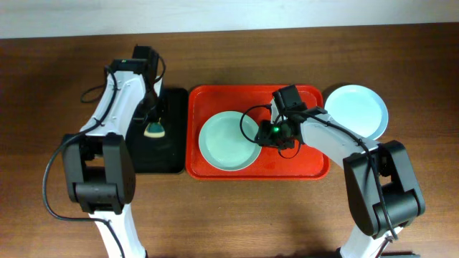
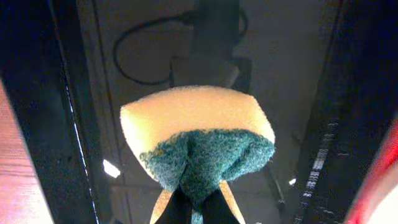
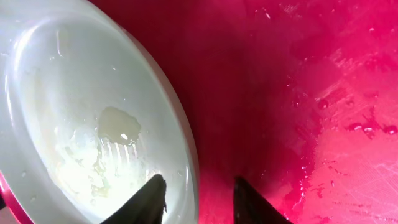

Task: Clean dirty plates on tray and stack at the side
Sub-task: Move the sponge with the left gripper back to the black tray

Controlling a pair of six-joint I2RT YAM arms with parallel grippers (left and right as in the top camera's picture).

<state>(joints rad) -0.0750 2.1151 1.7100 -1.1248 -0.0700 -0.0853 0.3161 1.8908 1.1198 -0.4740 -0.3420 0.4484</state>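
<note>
- The whole thing hinges on the rim. The mint plate (image 3: 81, 112) sits in the red tray (image 3: 298, 93), and in the right wrist view its right-hand edge runs pretty much straight up through the gap of the right gripper (image 3: 199, 182).
- Its fingers (image 3: 152, 198) are spread, one over the plate's inside and the other over bare tray. They straddle the rim without pinching it, as far as I can see.
- The plate is round, so there's no long axis to worry about, and the bulk of it lies off to the left of those fingers.
- There's a pale yellowish smear (image 3: 115, 124) in the bowl, so I'd say it hasn't been cleaned yet.
- The left gripper (image 2: 196, 205) is pressed tight on the sponge (image 2: 196, 137) by its green scrubby side, and it hangs over the black tray (image 1: 168, 158). That's just left of the red one, so it's farther from the plate than the right arm.
- The pale blue plate (image 1: 356, 111) is already off on the surface (image 1: 229, 215), touching the tray's right corner.
</note>
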